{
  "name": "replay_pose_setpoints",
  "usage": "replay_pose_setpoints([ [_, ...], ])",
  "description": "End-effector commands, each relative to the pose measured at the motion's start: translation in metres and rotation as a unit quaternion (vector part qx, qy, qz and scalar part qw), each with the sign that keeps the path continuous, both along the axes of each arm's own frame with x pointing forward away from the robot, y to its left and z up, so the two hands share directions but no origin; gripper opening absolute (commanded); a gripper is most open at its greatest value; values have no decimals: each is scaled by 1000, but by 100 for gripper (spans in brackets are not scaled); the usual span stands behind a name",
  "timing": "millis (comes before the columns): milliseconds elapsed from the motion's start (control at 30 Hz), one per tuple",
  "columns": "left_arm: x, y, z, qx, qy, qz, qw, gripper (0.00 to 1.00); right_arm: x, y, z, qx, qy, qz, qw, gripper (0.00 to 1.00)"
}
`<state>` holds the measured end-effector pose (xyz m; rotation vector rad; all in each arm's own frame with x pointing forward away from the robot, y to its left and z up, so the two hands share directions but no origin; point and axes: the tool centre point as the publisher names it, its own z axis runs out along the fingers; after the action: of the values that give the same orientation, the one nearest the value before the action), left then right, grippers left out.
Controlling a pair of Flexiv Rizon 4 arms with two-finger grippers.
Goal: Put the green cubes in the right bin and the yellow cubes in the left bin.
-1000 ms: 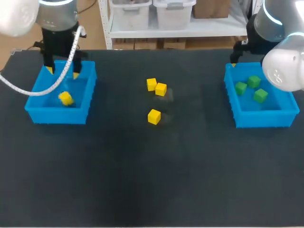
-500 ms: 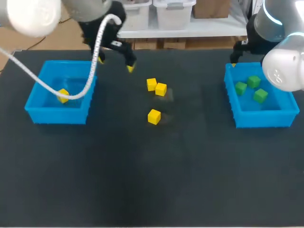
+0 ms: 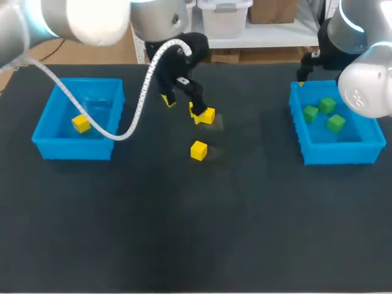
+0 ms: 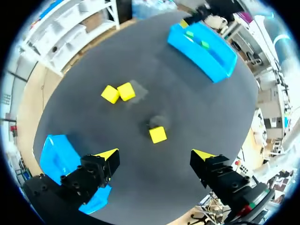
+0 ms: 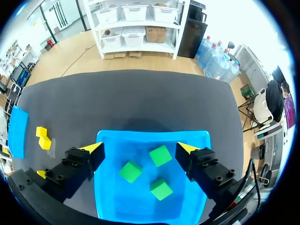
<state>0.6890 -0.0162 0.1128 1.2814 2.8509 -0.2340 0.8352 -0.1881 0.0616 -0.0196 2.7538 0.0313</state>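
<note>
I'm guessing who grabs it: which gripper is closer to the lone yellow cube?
Left. The left gripper hangs close by the cube; the right gripper is over the right bin.

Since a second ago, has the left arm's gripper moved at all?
Yes. The left gripper has swung rightward, away from the left bin it hovered over, and now hangs open above the loose yellow cubes in the middle.
</note>
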Motion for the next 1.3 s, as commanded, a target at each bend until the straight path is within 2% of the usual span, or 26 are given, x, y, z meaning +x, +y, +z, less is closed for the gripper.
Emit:
replay_pose_setpoints([
  [33, 9, -16, -12, 75, 59, -16, 995, 100, -2, 0, 0, -1, -2, -1, 1000, 100],
  [267, 1, -21, -35, 102, 80, -10, 991, 100, -2, 0, 0, -1, -2, -1, 1000, 100],
  [533, -18, -20, -42, 108, 98, -11, 989, 100, -2, 0, 0, -1, -2, -1, 1000, 100],
  [667, -21, -18, -49, 112, 102, -6, 988, 100, -2, 0, 0, -1, -2, -1, 1000, 100],
  [967, -9, -19, -83, 128, 103, 10, 986, 100, -2, 0, 0, -1, -2, -1, 1000, 100],
  [1300, 0, -26, -97, 145, 99, 14, 984, 100, -2, 0, 0, -1, -2, -1, 1000, 100],
])
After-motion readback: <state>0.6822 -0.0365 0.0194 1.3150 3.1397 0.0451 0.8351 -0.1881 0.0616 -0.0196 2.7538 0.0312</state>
